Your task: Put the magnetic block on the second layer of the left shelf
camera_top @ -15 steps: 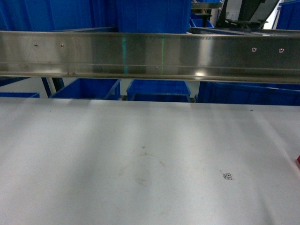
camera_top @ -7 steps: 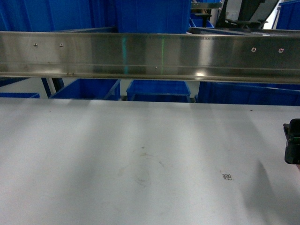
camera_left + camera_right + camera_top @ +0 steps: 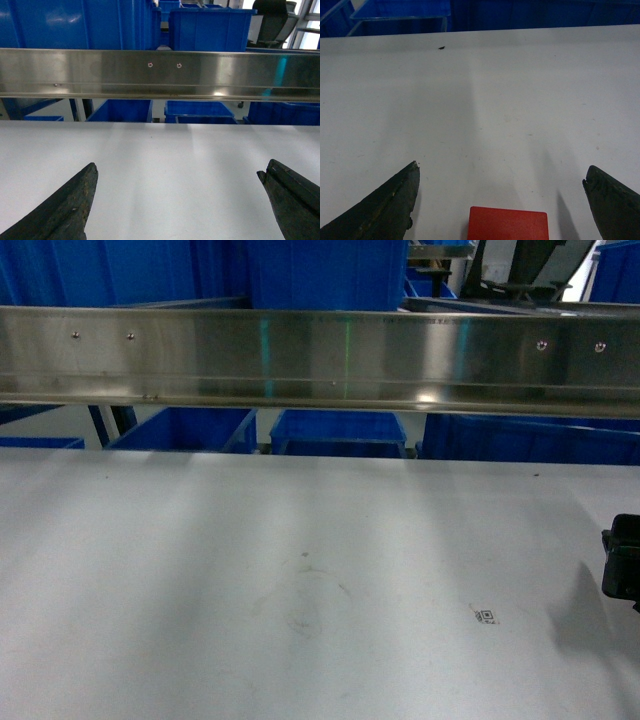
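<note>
Your magnetic block (image 3: 508, 223) lies flat on the white surface (image 3: 480, 100), at the bottom edge of the right wrist view, between the two tips of the right pincer (image 3: 502, 200), which stands wide and touches nothing. In the head view that pincer (image 3: 622, 568) shows only as a dark piece at the right edge; the block itself is out of sight there. The left pincer (image 3: 180, 200) is also spread wide over bare surface. Ahead of you a steel rail (image 3: 320, 360) crosses the view, with blue crates (image 3: 335, 432) behind it. Since half a second ago the right pincer has dropped slightly lower (a second ago it was not in frame).
</note>
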You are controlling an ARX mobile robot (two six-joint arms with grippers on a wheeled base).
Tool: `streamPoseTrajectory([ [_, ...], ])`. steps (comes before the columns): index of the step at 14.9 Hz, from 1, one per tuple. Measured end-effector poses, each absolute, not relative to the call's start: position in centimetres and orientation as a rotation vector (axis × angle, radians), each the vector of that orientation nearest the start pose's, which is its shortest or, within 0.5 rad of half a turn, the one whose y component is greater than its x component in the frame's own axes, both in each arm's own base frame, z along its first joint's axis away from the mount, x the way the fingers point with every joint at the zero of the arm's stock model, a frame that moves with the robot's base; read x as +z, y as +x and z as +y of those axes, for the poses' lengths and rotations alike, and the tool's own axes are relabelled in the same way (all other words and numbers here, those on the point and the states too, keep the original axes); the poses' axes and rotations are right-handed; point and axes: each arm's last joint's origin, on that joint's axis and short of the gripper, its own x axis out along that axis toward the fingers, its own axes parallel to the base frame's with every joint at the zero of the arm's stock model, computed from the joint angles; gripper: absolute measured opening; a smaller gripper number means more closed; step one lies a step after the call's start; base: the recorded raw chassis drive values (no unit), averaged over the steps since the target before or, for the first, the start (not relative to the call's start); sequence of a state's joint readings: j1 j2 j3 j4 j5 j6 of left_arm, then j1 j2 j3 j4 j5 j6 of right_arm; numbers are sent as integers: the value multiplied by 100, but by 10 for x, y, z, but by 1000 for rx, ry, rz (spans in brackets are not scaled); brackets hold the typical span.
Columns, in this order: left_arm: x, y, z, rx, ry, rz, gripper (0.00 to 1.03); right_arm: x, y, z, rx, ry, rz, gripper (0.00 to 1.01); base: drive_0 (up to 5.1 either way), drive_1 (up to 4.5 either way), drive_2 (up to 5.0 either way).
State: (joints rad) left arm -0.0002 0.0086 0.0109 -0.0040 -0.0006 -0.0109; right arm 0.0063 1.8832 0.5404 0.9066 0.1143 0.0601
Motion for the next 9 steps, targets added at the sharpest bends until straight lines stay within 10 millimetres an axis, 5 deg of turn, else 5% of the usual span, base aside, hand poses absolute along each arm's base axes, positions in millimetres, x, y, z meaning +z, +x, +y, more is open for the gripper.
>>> streamPoseTrajectory([
  [4,166,98,0,0,-11,2,98,78,309,-2,-135,53,449,97,0,0,0],
  [9,166,98,0,0,-11,2,98,77,309,-3,-130,63,450,55,0,0,0],
])
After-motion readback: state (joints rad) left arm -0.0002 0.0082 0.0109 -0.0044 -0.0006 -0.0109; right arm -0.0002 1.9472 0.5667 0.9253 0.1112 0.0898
